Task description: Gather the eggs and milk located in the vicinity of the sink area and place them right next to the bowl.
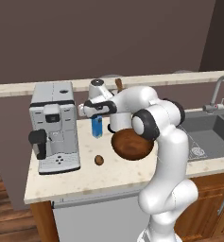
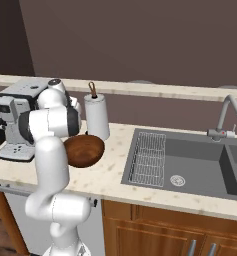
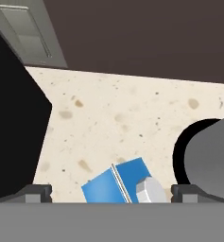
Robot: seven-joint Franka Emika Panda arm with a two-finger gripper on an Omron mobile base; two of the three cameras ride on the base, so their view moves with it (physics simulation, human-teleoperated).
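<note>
Home kitchen, rendered. Speckled beige stone counter (image 1: pixel 61 182) over wooden base cabinets (image 2: pixel 155 230) with metal handles. Dark grey sunken sink (image 2: pixel 190 165) at right, curved silver faucet (image 2: pixel 225 117) behind, wire rack (image 2: pixel 149 157) in basin. Silver espresso machine (image 1: pixel 54 125) at left end of counter. Paper-towel roll (image 2: pixel 97 116) on holder near back wall. Wooden bowl (image 2: pixel 84 150), milk carton (image 1: pixel 97 126), brown egg (image 1: pixel 99 160) on counter. Raised ledge (image 2: pixel 140 89) along far dark wall.

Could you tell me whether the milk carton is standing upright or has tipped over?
Upright. The milk carton stands on its base on the counter, and the hand view looks down onto its top ridge and cap.
</note>
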